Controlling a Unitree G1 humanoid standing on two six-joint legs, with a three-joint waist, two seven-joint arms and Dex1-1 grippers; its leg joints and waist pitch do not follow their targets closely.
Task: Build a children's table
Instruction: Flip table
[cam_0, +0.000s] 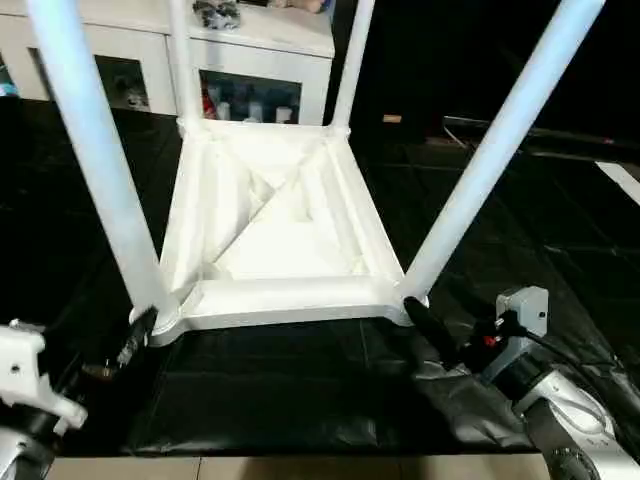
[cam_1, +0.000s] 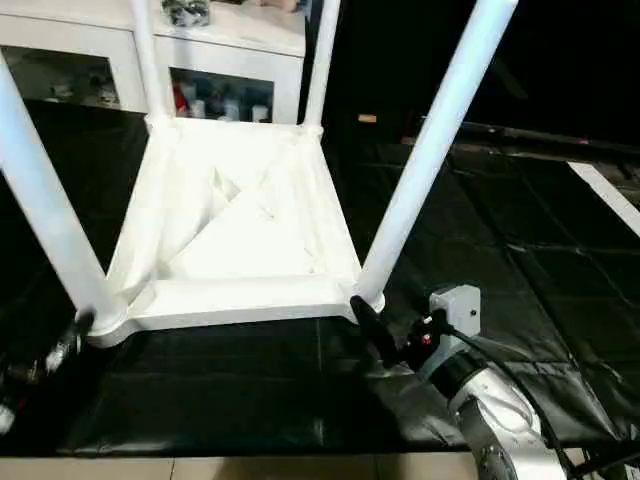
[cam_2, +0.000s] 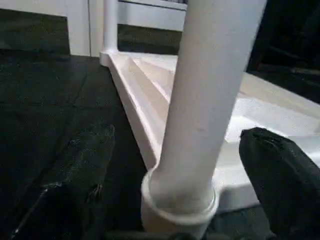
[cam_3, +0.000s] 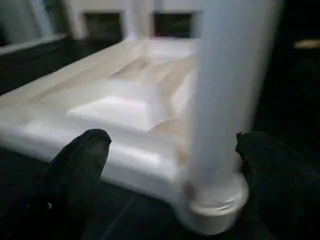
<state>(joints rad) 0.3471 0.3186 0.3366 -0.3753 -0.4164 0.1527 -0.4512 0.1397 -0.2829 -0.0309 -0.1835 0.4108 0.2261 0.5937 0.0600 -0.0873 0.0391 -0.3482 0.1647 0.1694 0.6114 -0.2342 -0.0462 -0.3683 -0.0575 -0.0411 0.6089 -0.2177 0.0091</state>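
On the black plastic sheet (cam_0: 300, 390), the white plastic ribbed children's table (cam_0: 270, 225) lies upside down, its four white tapered tube legs (cam_0: 490, 150) pointing up and splaying slightly. Left tool (cam_2: 175, 200) and right tool (cam_3: 170, 170) each stand spread around a near leg base, apparently not touching. Before flipping, press each leg straight down along its long axis.

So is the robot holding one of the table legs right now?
No, nothing is held. The left gripper and the right gripper each stand open, fingers either side of a near leg by its socket, not closed on it.
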